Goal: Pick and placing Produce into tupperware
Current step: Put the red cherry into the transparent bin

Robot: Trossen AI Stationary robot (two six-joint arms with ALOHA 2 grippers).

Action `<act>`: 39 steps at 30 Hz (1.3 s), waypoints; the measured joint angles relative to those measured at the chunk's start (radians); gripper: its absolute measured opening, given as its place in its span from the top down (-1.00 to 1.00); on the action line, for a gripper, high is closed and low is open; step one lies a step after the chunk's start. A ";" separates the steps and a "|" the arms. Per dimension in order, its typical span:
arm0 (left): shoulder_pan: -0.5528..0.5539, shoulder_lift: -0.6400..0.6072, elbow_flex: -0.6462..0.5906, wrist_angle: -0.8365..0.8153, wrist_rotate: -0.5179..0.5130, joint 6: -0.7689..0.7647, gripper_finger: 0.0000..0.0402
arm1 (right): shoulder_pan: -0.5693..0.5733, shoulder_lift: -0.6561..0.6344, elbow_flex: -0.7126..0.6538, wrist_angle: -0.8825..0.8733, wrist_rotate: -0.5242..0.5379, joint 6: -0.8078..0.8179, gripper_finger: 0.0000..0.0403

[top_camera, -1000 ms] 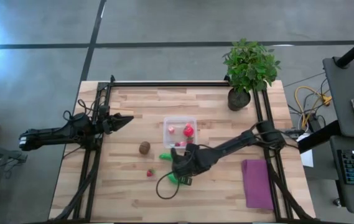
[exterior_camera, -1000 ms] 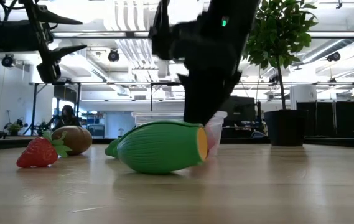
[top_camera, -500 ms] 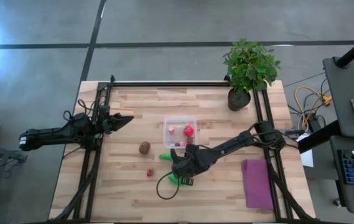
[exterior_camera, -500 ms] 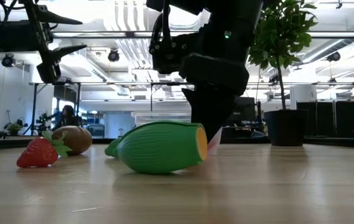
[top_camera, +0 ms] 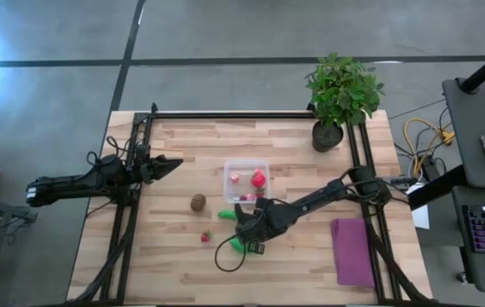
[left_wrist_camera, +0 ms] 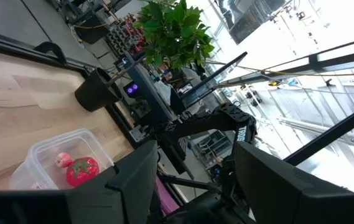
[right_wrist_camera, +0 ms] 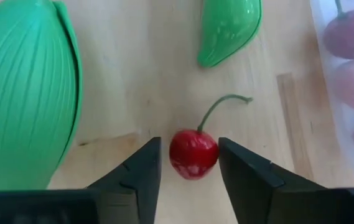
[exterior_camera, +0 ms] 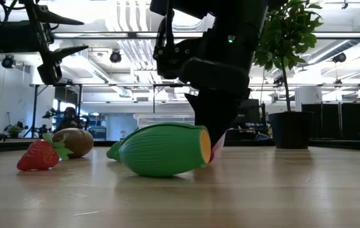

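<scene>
My right gripper (right_wrist_camera: 189, 142) is low over the table, open, with one finger on either side of a small red cherry (right_wrist_camera: 193, 154) that lies on the wood; I cannot tell whether a finger touches it. Beside it lie a large green ribbed piece (right_wrist_camera: 24, 93) and a smaller green piece (right_wrist_camera: 229, 28). From above, this gripper (top_camera: 244, 228) sits just near of the clear tupperware (top_camera: 246, 181), which holds a red-pink ball and berries. A kiwi (top_camera: 198, 202) and a strawberry (top_camera: 205, 237) rest on the table to the left. My left gripper (top_camera: 170, 164) hovers open near the left edge.
A potted plant (top_camera: 342, 94) stands at the far right corner. A purple cloth (top_camera: 353, 251) lies at the near right. A black cable loop (top_camera: 225, 257) hangs from my right arm by the large green piece. Bare wood shows along the near edge and the far left.
My right gripper has come down toward the table behind the large green piece, and now hides the right part of the tupperware in the low view. The produce has stayed where it was.
</scene>
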 joint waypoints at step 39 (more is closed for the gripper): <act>0.000 -0.001 0.000 -0.001 0.000 0.000 0.00 | -0.332 -0.119 0.124 -0.080 -0.077 0.102 0.49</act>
